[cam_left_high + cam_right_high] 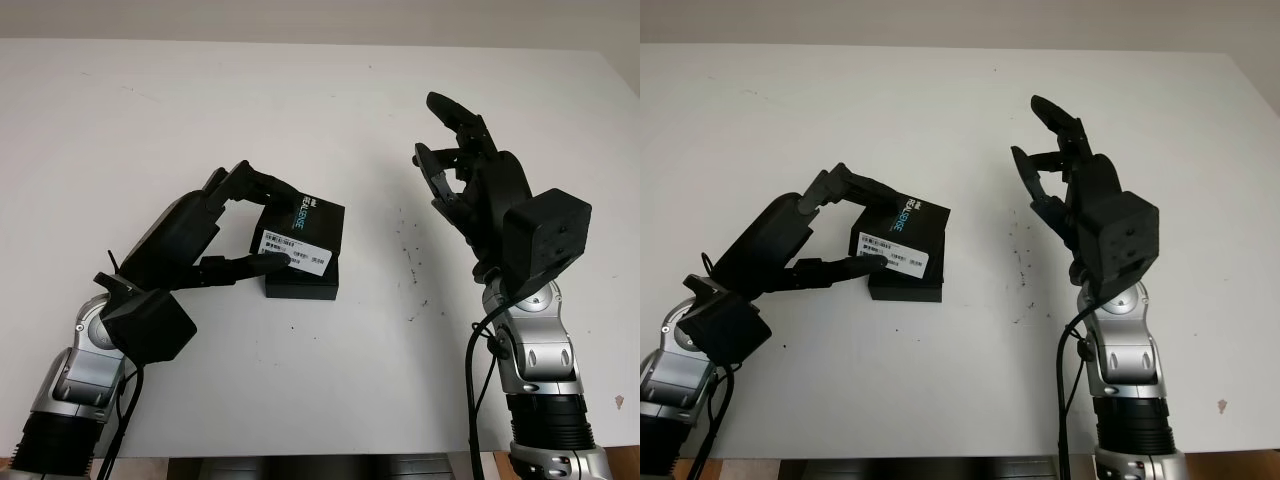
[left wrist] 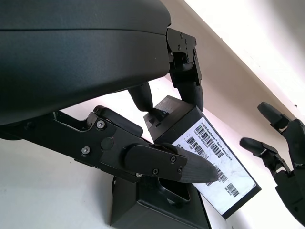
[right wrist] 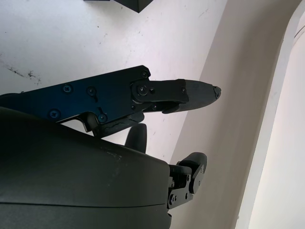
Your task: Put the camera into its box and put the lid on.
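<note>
A: Entry, table (image 1: pixel 330 110) scene. Where is the box?
B: Black box base (image 1: pixel 303 284) sits flat on the white table, left of centre. The lid (image 1: pixel 298 233) is tilted over it, white barcode label (image 1: pixel 293 250) facing the head camera, its lower edge at the base's top, upper edge raised.
A: Left hand?
B: Left hand (image 1: pixel 243 224) is clamped on the lid: two fingers (image 1: pixel 262 184) hooked over the far edge, thumb (image 2: pixel 164 164) pressed on the label side. Wrist view confirms contact on both faces.
A: Camera itself?
B: Cannot tell. The lid covers the opening of the base; its contents are hidden.
A: Right hand?
B: Right hand (image 1: pixel 462 163) is raised above the table, well to the right of the box, released, holding nothing. Dark specks (image 1: pixel 410 262) mark the table between it and the box.
</note>
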